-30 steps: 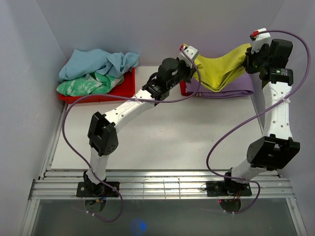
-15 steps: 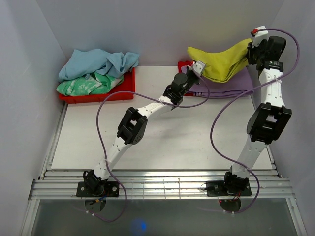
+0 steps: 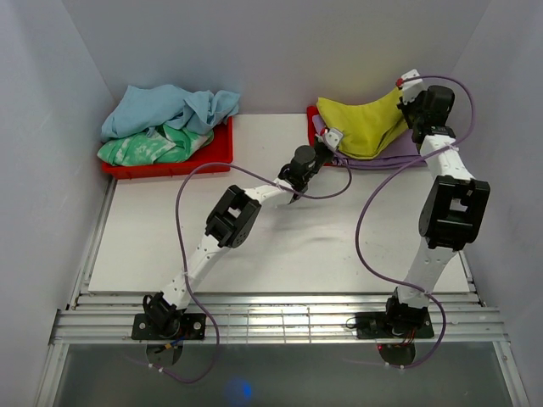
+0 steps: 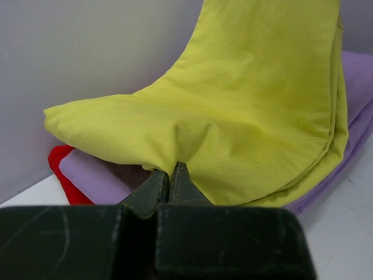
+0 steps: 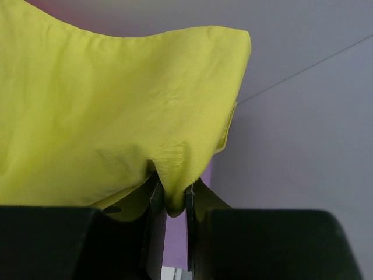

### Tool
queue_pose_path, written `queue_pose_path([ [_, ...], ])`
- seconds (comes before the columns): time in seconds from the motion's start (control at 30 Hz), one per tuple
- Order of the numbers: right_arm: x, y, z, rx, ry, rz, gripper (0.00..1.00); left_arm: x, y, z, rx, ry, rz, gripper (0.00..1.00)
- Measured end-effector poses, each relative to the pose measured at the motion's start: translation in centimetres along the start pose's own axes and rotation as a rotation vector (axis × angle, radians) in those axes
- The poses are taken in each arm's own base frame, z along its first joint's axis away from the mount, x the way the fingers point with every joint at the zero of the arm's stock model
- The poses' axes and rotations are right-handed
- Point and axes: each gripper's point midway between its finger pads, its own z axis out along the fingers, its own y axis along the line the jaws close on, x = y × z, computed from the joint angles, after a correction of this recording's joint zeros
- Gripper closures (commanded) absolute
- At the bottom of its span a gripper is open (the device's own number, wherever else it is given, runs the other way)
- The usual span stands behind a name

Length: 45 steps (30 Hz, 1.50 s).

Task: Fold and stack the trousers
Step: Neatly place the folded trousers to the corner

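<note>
The left gripper (image 4: 169, 174) is shut tight on the low end of the folded trousers (image 3: 365, 127). The right gripper (image 5: 171, 201) pinches the other end, higher (so the middle sags). The trousers hang over the purple garment (image 3: 386, 159) in the red tray (image 4: 60, 166), far right. I judge that holding both ends stops the fold from opening while it is laid on the stack.
</note>
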Motion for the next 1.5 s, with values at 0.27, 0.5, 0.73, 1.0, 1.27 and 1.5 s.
queue_pose_path([
  [0.27, 0.6, -0.4, 1.3, 0.148, 0.058, -0.159, 0.92, 2.1, -0.6, -0.5, 0.018, 0.027, 0.004, 0.99],
  [0.5, 6.1, -2.7, 2.3, 0.217, 0.170, -0.166, 0.81, 4.0, -1.2, -1.5, 0.035, 0.061, 0.008, 0.38],
  [0.73, 7.8, -6.2, -0.1, 0.290, 0.241, -0.167, 0.01, 5.8, -1.6, -4.3, 0.066, 0.171, -0.025, 0.02],
  [1.0, 6.3, -7.7, -6.2, 0.295, 0.273, -0.106, 0.10, -2.3, -1.2, -8.3, 0.117, 0.274, -0.139, 0.02],
  [1.27, 5.5, -6.3, -11.6, 0.117, 0.312, 0.028, 0.10, -13.0, 0.9, -12.1, 0.121, 0.423, -0.341, 0.02],
  [1.5, 2.8, -3.1, -19.6, -0.050, 0.291, 0.139, 0.10, -11.2, 6.5, -21.6, 0.121, 0.740, -0.452, 0.02],
])
